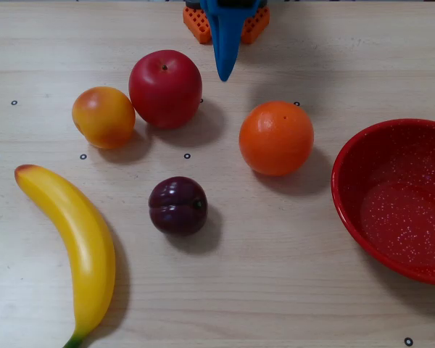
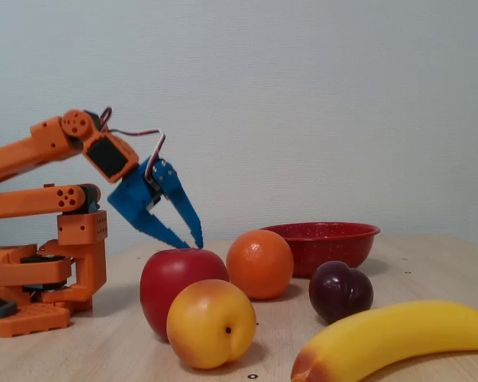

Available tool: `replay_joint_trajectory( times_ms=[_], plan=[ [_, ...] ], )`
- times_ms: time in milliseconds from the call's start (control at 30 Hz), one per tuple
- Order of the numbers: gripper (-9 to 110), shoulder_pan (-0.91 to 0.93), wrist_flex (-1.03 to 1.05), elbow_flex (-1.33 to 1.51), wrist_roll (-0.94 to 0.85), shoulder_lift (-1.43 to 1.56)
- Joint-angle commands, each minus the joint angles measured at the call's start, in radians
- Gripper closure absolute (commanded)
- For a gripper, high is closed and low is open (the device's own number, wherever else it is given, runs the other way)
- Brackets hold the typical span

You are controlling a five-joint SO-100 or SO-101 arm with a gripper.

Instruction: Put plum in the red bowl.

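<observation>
The wooden table takes up everything from above, pale and dotted with small black marks. On it, the orange arm sits folded at the left of the fixed view, its blue gripper raised in the air above the apple, jaws parted a little with nothing between them. From overhead only the tip of the gripper pokes in at the top edge.

The red bowl lies at the right edge of the overhead view, partly cut off, speckled white inside and holding nothing. The banana curves down the lower left, well apart from the bowl. The red apple stands near the top, just below and left of the gripper tip, with the yellow-orange peach just beside it on the left. The orange sits between the apple and the bowl.

The plum rests on the table near the middle, below the apple and left of the orange, touching nothing, well apart from the bowl and from the gripper.
</observation>
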Motion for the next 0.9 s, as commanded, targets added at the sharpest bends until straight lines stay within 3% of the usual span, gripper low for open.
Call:
replay_joint_trajectory(
  times_ms=[0, 467, 867],
  plan=[
    [102, 0.028, 0.008, -0.141, -0.044, -0.058],
    [102, 0.115, 0.049, -0.586, -0.095, -0.528],
    [102, 0.209, 0.236, -1.129, -0.126, -1.055]
  ],
)
